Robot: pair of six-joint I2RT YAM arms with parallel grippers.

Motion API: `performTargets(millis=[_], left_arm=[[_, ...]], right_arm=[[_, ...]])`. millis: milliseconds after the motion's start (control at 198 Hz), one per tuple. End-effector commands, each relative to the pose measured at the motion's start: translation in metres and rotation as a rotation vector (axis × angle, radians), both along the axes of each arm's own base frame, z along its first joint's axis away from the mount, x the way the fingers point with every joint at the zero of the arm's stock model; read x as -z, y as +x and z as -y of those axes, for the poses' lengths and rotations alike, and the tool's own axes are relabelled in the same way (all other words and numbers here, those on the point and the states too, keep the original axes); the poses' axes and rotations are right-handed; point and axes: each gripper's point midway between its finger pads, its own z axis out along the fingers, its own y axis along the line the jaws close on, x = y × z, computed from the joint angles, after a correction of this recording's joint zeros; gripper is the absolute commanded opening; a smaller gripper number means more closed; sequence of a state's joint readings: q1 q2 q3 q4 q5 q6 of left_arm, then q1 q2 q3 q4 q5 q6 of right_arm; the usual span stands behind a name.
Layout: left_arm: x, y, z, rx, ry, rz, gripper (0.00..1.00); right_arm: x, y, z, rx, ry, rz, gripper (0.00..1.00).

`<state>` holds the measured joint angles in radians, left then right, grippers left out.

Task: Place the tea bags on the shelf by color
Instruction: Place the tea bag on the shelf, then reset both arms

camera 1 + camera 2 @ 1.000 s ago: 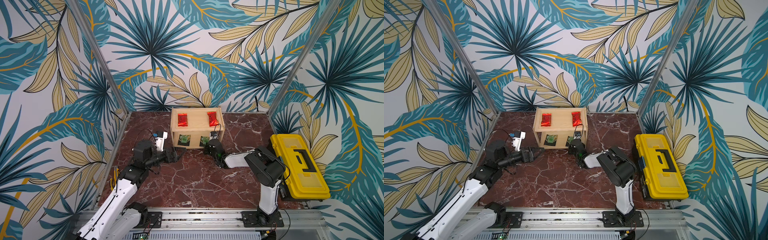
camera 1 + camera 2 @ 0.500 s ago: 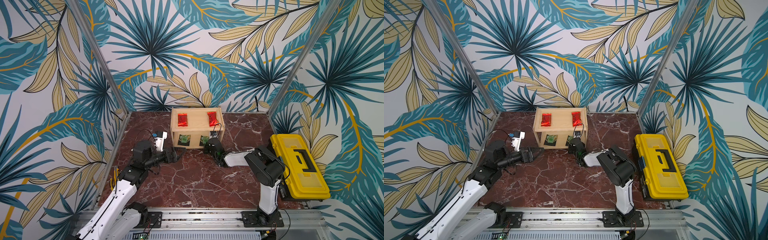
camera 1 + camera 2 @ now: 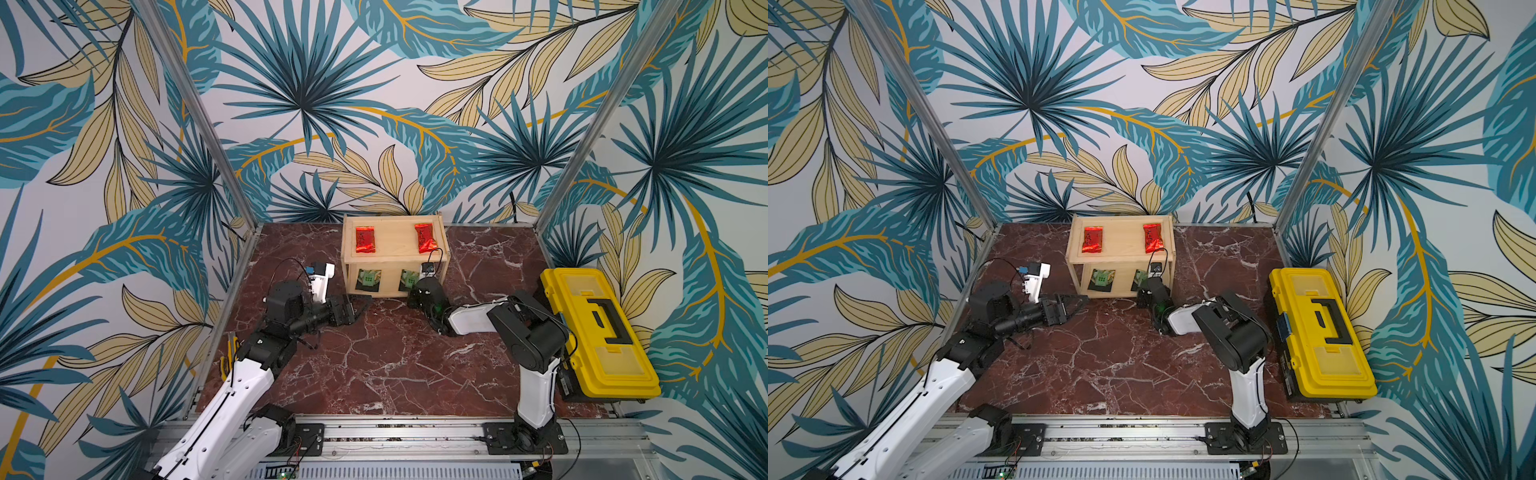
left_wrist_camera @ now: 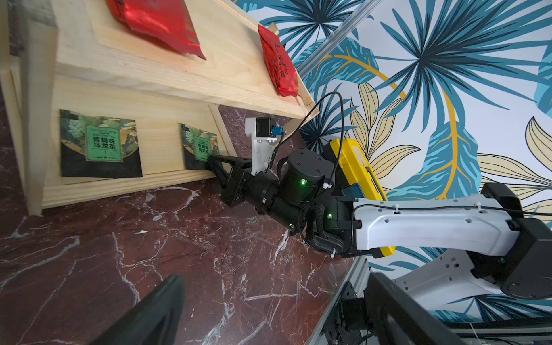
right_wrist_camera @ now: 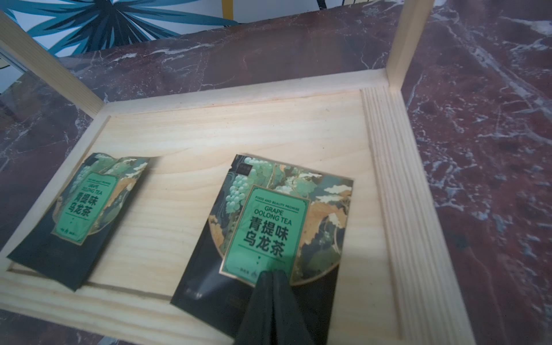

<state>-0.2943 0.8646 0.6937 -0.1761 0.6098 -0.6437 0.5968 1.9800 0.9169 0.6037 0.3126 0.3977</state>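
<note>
Right fingers (image 5: 270, 301) are pressed together on the near edge of a green tea bag (image 5: 277, 227). It looks like they're just resting on the foil, not pinching it. That packet lies on the bottom tier of the shelf (image 3: 395, 259), near one end, with its near edge riding up on the front rim. The other green tea bag (image 5: 80, 209) is flat on the same tier, well apart from it. Up top there's a red tea bag (image 3: 365, 239) and a second red tea bag (image 3: 424, 237), so the sorting looks basically done apart from backing out.

Left fingers (image 4: 149, 310) are spread wide with nothing in them, well above the worktop (image 3: 374, 365) by the shelf's other front corner.

Stuff I'd worry about from here:

- If the arm backs out with the fingers still pressing on the foil, the packet gets dragged over the rim and onto the worktop.
- Foil is slick and light, so it could cling to one finger as the hand leaves and get flicked crooked or pulled forward.
- The wrist is tucked right under the top tier, so lifting before pulling out would likely knock the board and jostle the reds.
- The wrist camera's cable loops up over the top rim right beside the second red bag, and it could snag on the way out.
</note>
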Motion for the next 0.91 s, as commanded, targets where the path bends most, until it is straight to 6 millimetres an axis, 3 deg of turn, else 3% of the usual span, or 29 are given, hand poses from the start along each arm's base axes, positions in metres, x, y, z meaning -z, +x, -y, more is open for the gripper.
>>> performTargets(millis=[0,277,514,600,726,877,902], left_arm=[[0.006,0.001,-0.001,0.002,0.003,-0.006,1.0],[0.005,0.004,0.0,0.002,0.007,-0.003,1.0],[0.005,0.008,-0.003,-0.024,0.026,0.008,1.0],[0.004,0.009,-0.008,-0.046,0.045,0.016,1.0],[0.007,0.013,-0.029,-0.165,0.135,0.033,1.0],[0.003,0.025,-0.08,-0.459,0.243,0.095,1.0],[0.006,0.027,-0.093,-0.532,0.266,0.109,1.0]], right_arm=[[-0.005,-0.007,0.0,-0.029,0.008,0.017,0.11],[-0.03,-0.011,-0.005,-0.059,0.026,0.088,0.12],[-0.042,-0.027,-0.006,-0.082,0.049,0.112,0.12],[-0.047,-0.045,-0.008,-0.109,0.067,0.109,0.15],[-0.062,-0.088,-0.004,-0.127,0.035,0.107,0.24],[-0.091,-0.134,0.037,-0.039,0.042,0.133,0.38],[-0.099,-0.139,0.043,-0.038,0.047,0.155,0.49]])
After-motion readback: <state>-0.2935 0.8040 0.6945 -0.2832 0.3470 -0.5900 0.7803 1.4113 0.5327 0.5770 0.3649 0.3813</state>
